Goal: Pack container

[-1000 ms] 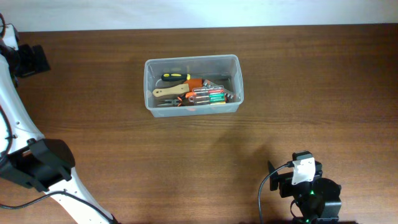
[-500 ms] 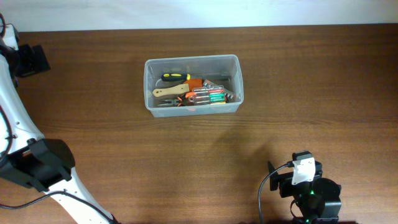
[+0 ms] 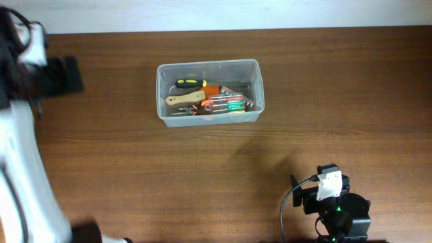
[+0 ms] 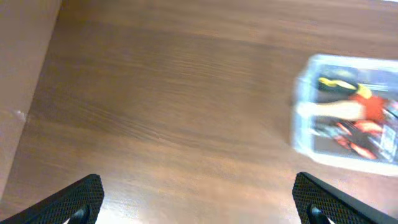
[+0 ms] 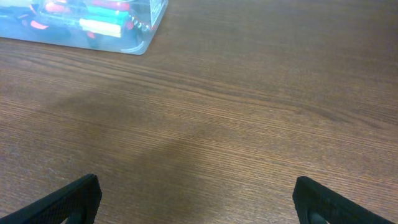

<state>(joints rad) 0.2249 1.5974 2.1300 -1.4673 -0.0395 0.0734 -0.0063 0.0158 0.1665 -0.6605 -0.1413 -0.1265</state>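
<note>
brown wooden bench (image 3: pixel 202 175) fills the view. the left arm (image 3: pixel 20 135) has swung in from the far left corner and blurs with motion. its hand (image 4: pixel 199 205) is spread wide and empty, facing the container (image 3: pixel 208 63). that tub sits far centre with hand tools (image 3: pixel 209 100) already inside, so packing looks nearly done. the right hand (image 5: pixel 196 202), wide open and empty, hangs near right. open bench lies on every side of the tub.
</note>
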